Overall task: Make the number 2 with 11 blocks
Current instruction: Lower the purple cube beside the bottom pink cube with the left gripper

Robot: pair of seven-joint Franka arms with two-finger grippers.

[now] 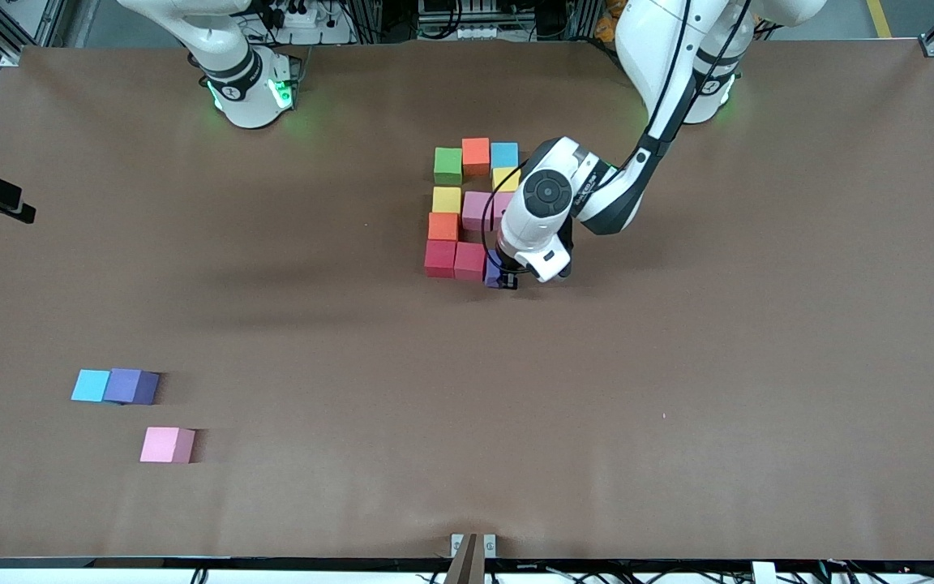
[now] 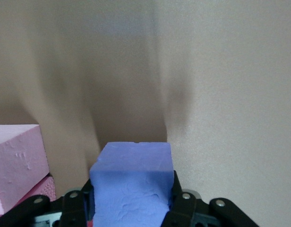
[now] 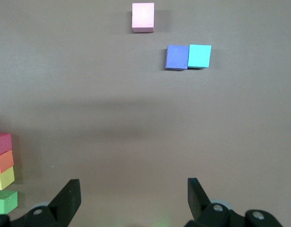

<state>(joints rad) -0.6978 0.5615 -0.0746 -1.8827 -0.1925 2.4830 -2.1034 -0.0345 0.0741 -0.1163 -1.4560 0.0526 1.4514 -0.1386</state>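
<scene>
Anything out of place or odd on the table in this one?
Three spare cubes sit apart from the digit, toward the right arm's end and nearer the front camera: a light blue cube touching a purple cube, and a pink cube alone. The digit's top row looks slightly uneven. Nothing is damaged.

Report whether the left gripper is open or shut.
Opening around the purple foam cube: the left gripper has its black fingers at both sides of it.

Three loose blocks (image 1: pixel 133 386) lie well apart from the number 2 (image 1: pixel 471 215).
</scene>
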